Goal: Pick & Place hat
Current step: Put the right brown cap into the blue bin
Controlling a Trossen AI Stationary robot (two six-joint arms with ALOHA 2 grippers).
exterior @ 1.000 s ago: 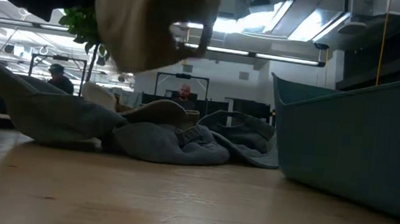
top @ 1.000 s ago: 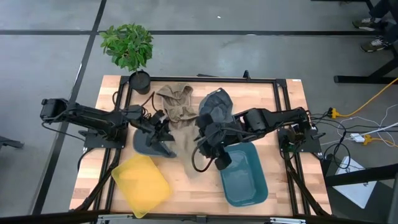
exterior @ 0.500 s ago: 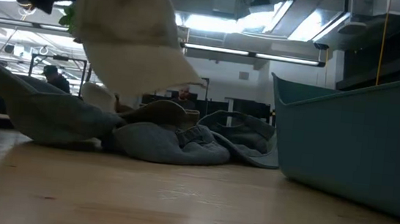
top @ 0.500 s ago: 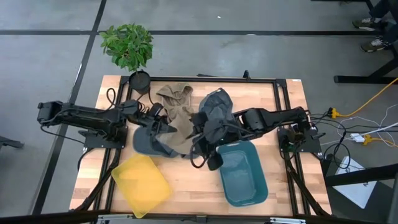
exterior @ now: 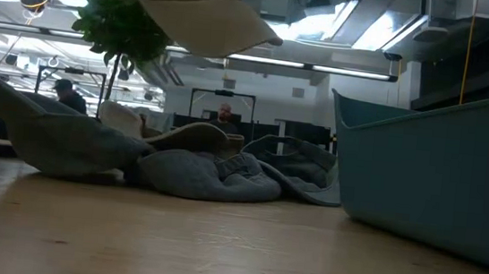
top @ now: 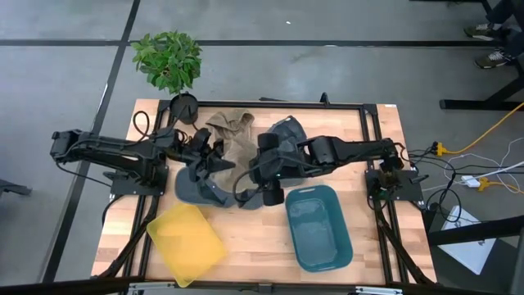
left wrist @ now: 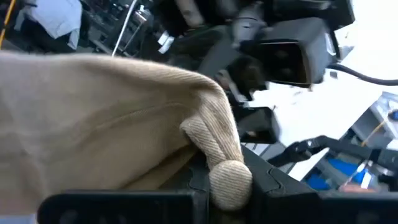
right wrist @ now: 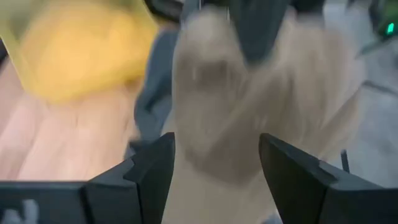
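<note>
Now left pincer [top: 214,159] grips tan hat [top: 237,160], lifted.

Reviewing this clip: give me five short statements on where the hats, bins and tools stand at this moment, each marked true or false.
1. The left tool is shut on the tan corduroy hat. True.
2. The right tool is shut on that hat. False: its fingers stand open, with the hat in front of them.
3. The teal plastic bin holds a hat. False: nothing lies in it.
4. The yellow plastic bin lies near the table's front edge on the left arm's side. True.
5. In the low view, the tan hat rests on the wooden table. False: it hangs above the grey hats.
</note>
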